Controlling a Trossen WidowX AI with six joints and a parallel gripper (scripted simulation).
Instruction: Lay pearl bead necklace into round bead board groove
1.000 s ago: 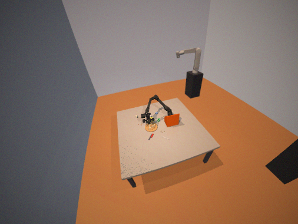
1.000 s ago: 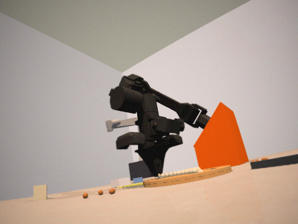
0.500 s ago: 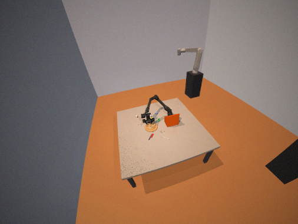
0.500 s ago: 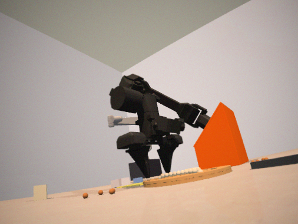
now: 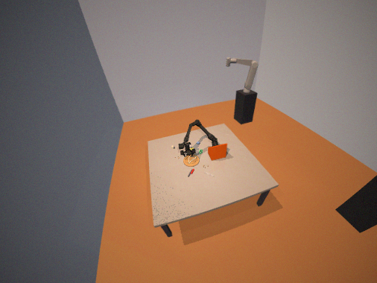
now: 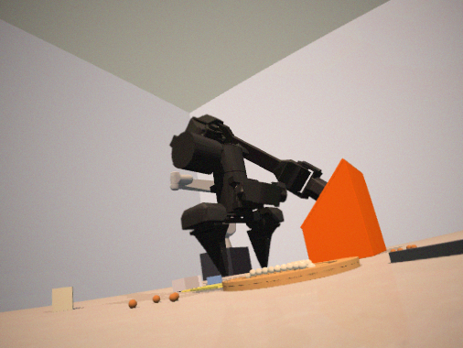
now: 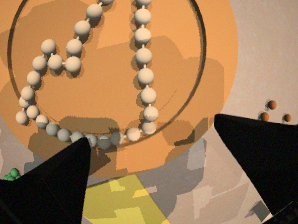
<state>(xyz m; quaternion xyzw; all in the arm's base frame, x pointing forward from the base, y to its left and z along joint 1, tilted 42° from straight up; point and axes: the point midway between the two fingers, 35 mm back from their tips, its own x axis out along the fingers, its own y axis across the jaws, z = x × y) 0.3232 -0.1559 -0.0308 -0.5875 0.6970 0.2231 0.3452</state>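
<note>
The round bead board (image 7: 218,30) (image 6: 320,269) (image 5: 197,162) is a tan wooden disc with a dark ring groove, lying flat on the table. The pearl bead necklace (image 7: 143,56) (image 6: 279,266) lies on the board. Its lower left stretch follows the groove. One strand runs straight across the middle of the board and another runs diagonally inside the ring. My gripper (image 7: 154,132) (image 6: 243,270) (image 5: 188,153) is open and empty. It points down at the board's near rim, a fingertip on each side of the necklace's bend into the straight strand, close above the surface.
An orange wedge block (image 6: 340,215) (image 5: 217,151) stands right behind the board. A yellow flat piece (image 7: 123,209) and a green thing (image 7: 9,175) lie under the gripper. Small orange beads (image 6: 156,299) (image 7: 272,104), a cream block (image 6: 62,299), a dark bar (image 6: 425,251) and a red tool (image 5: 191,172) lie around.
</note>
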